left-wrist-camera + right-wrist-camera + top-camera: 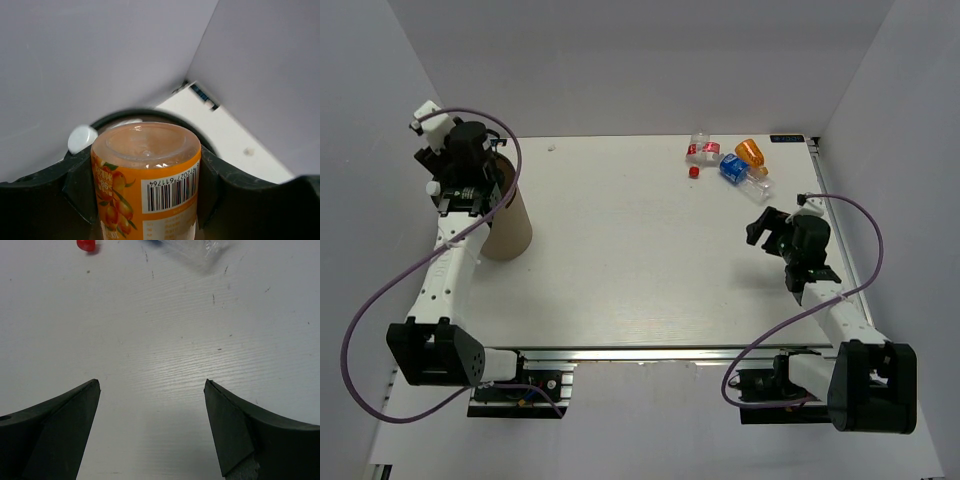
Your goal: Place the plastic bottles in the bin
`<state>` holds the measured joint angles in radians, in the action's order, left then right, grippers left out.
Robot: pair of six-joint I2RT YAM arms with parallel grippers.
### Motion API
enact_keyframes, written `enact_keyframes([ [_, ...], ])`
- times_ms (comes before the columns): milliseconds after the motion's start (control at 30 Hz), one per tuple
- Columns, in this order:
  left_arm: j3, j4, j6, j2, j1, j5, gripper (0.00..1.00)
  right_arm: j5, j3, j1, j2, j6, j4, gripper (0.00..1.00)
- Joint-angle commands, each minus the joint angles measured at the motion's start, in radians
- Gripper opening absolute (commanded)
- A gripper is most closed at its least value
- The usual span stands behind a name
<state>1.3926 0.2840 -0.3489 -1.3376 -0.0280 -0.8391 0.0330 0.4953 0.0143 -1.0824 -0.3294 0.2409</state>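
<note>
Orange bottle [146, 175] right up at the lens, one round end facing us, pinched on both sides by the left gripper [145, 192], jaws closed onto it. It hangs over the bin [508, 228], whose dark rim curves just behind, so letting go looks like the next call. Over on the right, the right gripper [152, 405] is spread wide with nothing in it, hovering low and aimed toward the leftover bottles [732, 165], which are clustered at the far right corner beside a loose red cap [694, 172]. White table [620, 270], faintly scuffed; plain grey walls [620, 60] all round.
</note>
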Motion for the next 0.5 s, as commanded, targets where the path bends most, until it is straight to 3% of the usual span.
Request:
enact_keyframes([
  [0, -0.067, -0.016, -0.064, 0.052, 0.002, -0.046, 0.35, 0.036, 0.069, -0.004, -0.03, 0.041, 0.023, 0.89],
  [33, -0.073, -0.016, -0.067, 0.042, 0.003, -0.048, 0.38, 0.057, 0.08, -0.002, -0.051, 0.064, 0.024, 0.89],
  [200, -0.012, 0.093, -0.122, -0.04, 0.002, -0.104, 0.71, 0.142, 0.273, -0.004, -0.2, 0.144, -0.025, 0.89],
  [267, 0.002, 0.101, -0.116, -0.052, 0.003, -0.139, 0.74, 0.139, 0.389, -0.004, -0.295, 0.19, -0.055, 0.89],
  [367, 0.003, 0.109, -0.111, -0.043, 0.008, -0.161, 0.97, 0.076, 0.514, -0.002, -0.405, 0.263, -0.093, 0.89],
  [467, -0.023, 0.078, -0.11, -0.006, 0.008, -0.112, 0.98, 0.073, 0.642, -0.042, -0.529, 0.306, -0.148, 0.89],
])
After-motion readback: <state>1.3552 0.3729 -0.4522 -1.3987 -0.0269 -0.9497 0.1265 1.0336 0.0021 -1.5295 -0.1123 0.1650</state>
